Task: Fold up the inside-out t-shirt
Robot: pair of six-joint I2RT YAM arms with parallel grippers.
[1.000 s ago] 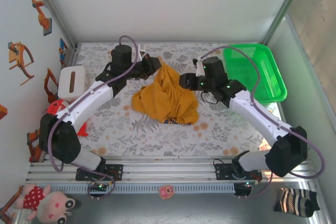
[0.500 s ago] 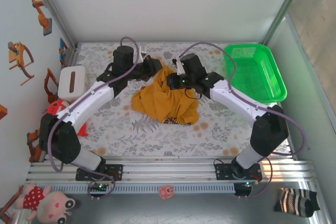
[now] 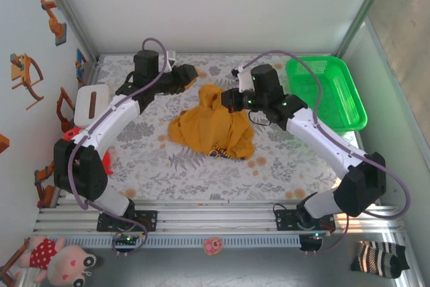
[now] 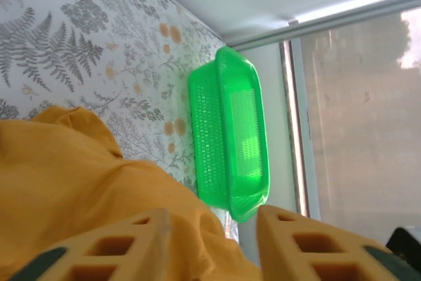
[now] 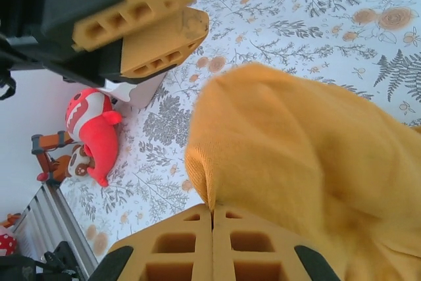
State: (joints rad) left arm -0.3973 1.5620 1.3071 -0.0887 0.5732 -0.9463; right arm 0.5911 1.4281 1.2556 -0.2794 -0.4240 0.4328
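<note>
right gripper (image 5: 212, 218) extended inward, clamped on t-shirt (image 3: 211, 126) peak | left gripper (image 3: 193, 76) just beside, fingers apart | dark print (image 3: 218, 154) at near hem mostly folded under

We are seeing white shells between black joint housings on the left arm (image 3: 111, 115) and the right arm (image 3: 322, 140); a mauve cable (image 3: 154, 40) is looping along each; green lights are glowing near the right wrist; the jaws are showing mustard-yellow fingers (image 4: 118, 248) with rectangular hollows.
</note>
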